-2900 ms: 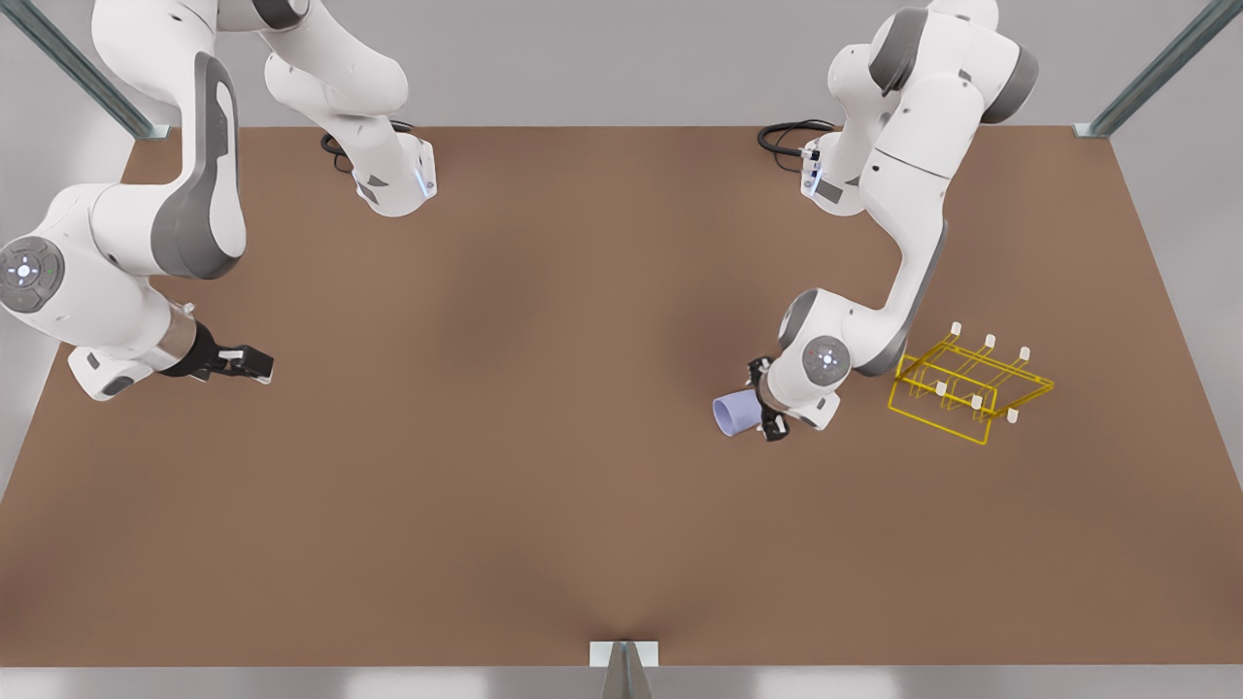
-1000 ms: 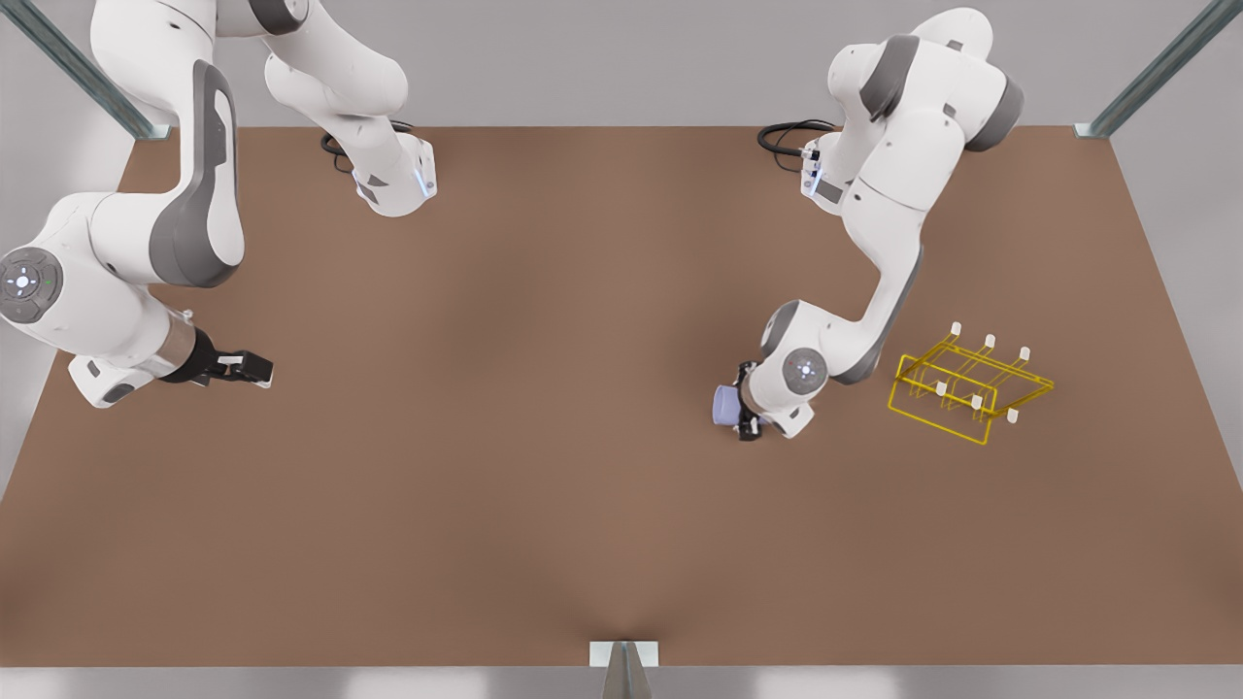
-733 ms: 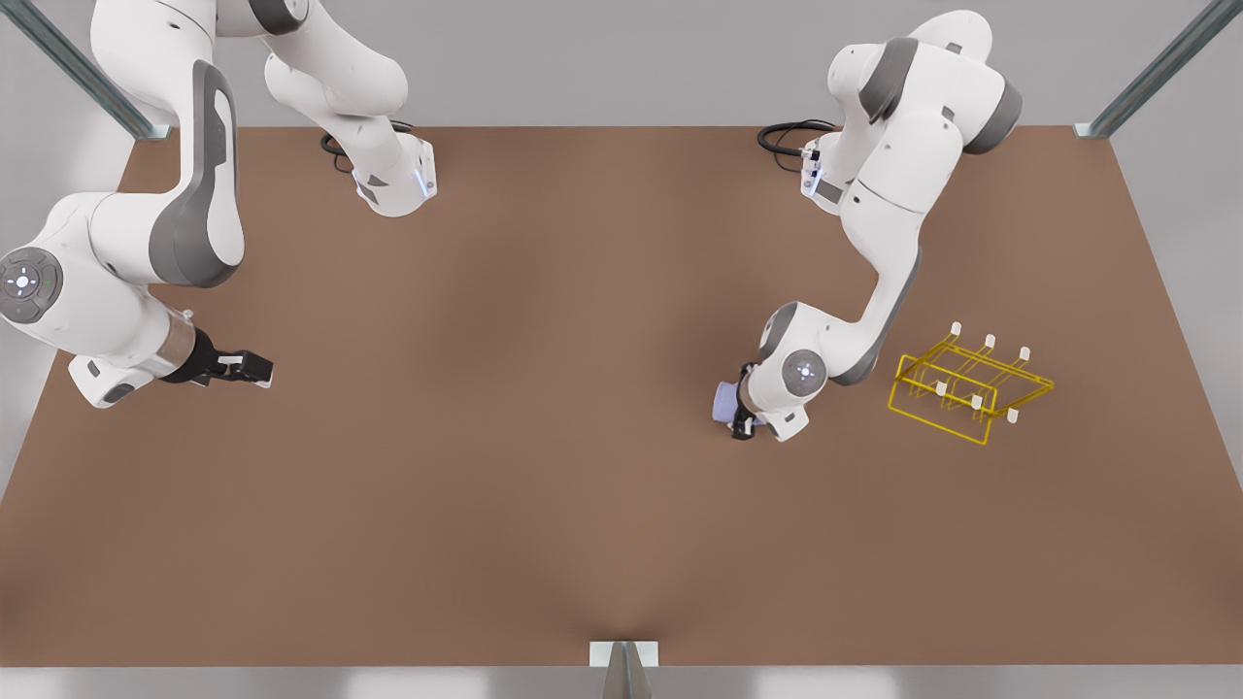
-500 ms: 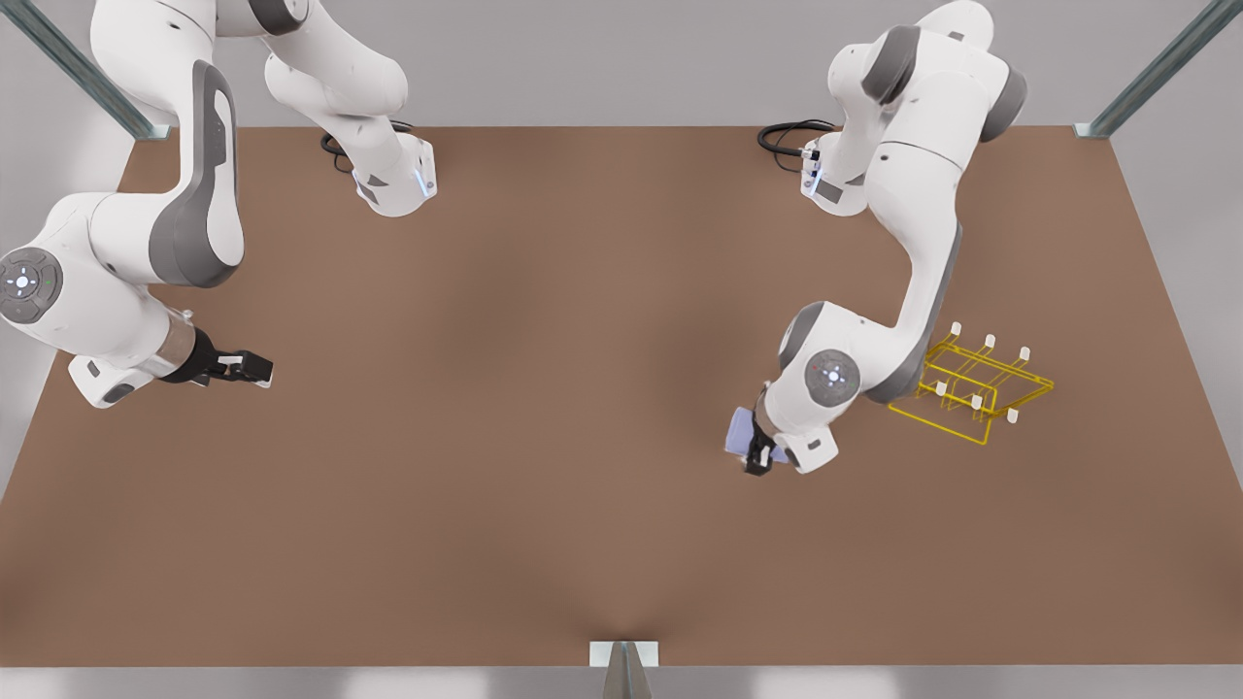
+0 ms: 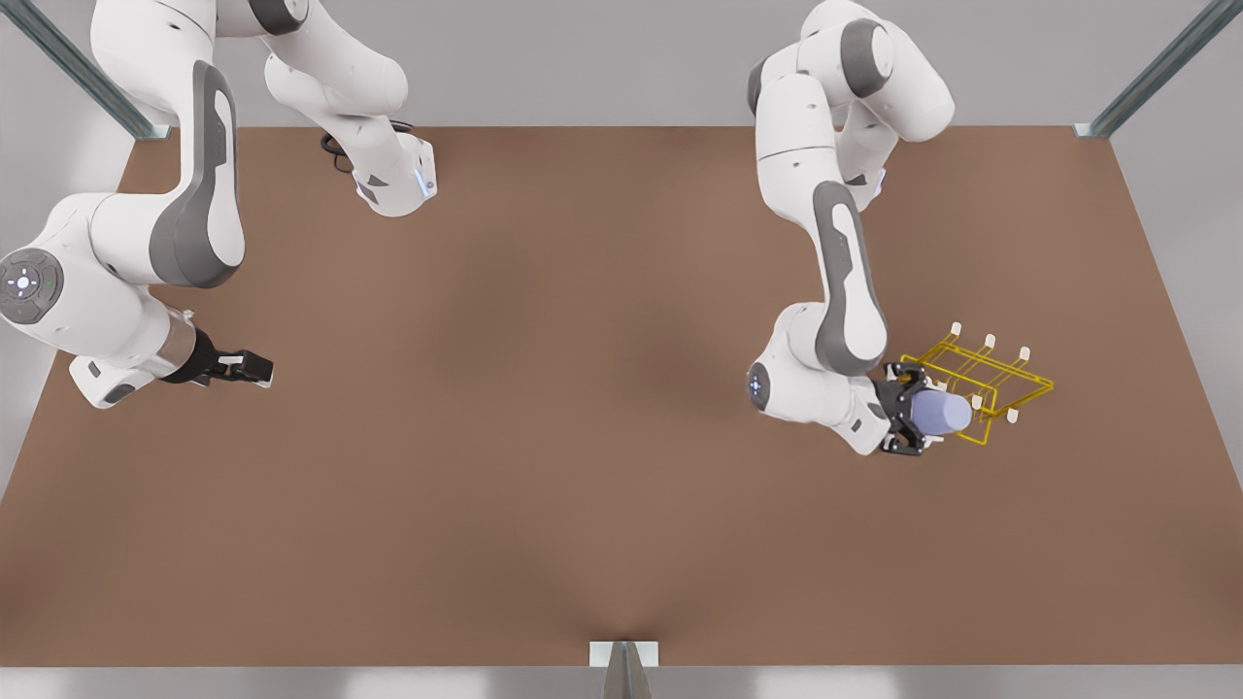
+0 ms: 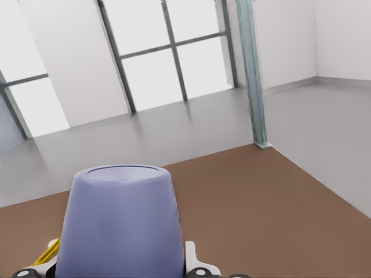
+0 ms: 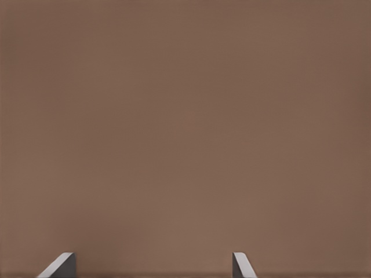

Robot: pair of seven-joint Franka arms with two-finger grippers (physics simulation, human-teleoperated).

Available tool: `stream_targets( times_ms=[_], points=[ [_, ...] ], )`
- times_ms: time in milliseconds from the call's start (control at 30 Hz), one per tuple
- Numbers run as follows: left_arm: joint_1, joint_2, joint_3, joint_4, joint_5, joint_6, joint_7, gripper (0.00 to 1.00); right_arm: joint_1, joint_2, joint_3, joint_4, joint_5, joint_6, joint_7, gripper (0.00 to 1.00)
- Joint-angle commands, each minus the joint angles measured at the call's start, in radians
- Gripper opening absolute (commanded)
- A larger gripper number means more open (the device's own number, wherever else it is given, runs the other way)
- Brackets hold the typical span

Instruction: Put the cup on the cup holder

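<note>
Right gripper (image 5: 254, 368): at the front view's left, hovering low over bare bench (image 5: 544, 408). Arm waits. In the right wrist view its fingertips (image 7: 58, 265) stand well apart w/ nothing between them — released, empty.

Centre of bench: brown surface, nothing on it.

Left gripper (image 5: 913, 420): at the front view's right, arm reaching down from the far edge, wrist turned toward the cup holder (image 5: 981, 381). Gripper is clenched on the cup (image 5: 940, 413), grasping it near one end; the rest of the cup projects toward the holder. Cup lies roughly horizontal in the front view, off the bench. Left wrist view: cup (image 6: 120, 223) seen lengthwise, closed base pointing away from the wrist, black-and-white finger parts either side of the wider end.

Cup holder: yellow wire frame w/ white-capped prongs, standing on the bench at the front view's right. Cup overlaps the holder's near-left corner in the front view; cannot tell whether cup and wire touch. A bit of yellow wire (image 6: 47, 252) shows beside the cup in the left wrist view. Cup not seated on any prong.
</note>
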Motion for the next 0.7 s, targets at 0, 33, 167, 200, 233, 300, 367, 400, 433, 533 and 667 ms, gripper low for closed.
stream_targets(
  times_ms=[0,33,167,200,233,300,367,400,433,533,667],
  points=[
    [-0.041,0.023,0.050,-0.046,-0.012,0.122,-0.031,0.65,-0.001,-0.001,0.000,0.000,0.001,0.000,-0.004,1.00],
    [-0.043,0.032,0.058,-0.058,-0.024,0.124,-0.031,0.65,-0.001,0.000,0.000,0.000,0.001,0.000,-0.004,1.00],
    [-0.017,0.070,0.062,-0.112,-0.058,0.188,-0.040,0.65,-0.002,-0.001,0.000,0.000,0.001,0.000,-0.004,1.00],
    [-0.023,0.083,0.062,-0.117,-0.081,0.188,-0.045,0.65,-0.002,0.000,0.000,0.000,0.001,0.000,-0.004,1.00],
    [-0.026,0.103,0.062,-0.135,-0.085,0.188,-0.057,0.65,-0.002,0.000,0.000,0.000,0.001,0.000,-0.004,1.00],
    [-0.046,0.119,0.064,-0.176,-0.090,0.213,-0.060,0.65,-0.002,0.000,0.000,0.000,0.001,0.000,-0.004,1.00],
    [-0.124,0.124,0.153,-0.293,-0.091,0.334,-0.046,0.65,-0.002,0.000,0.000,0.000,0.001,0.000,-0.004,1.00],
    [-0.129,0.126,0.156,-0.305,-0.091,0.345,-0.046,0.65,-0.002,0.000,0.000,0.000,0.001,0.000,-0.004,1.00],
    [-0.130,0.126,0.156,-0.307,-0.097,0.345,-0.046,0.65,-0.002,0.000,0.000,0.000,0.001,0.000,-0.004,1.00],
    [-0.158,0.126,0.156,-0.321,-0.153,0.345,-0.054,0.65,-0.002,0.000,0.000,0.000,0.001,0.000,-0.004,1.00],
    [-0.168,0.144,0.176,-0.348,-0.177,0.369,-0.059,0.65,-0.002,0.000,0.000,0.000,0.001,0.000,-0.004,1.00]
  ],
)
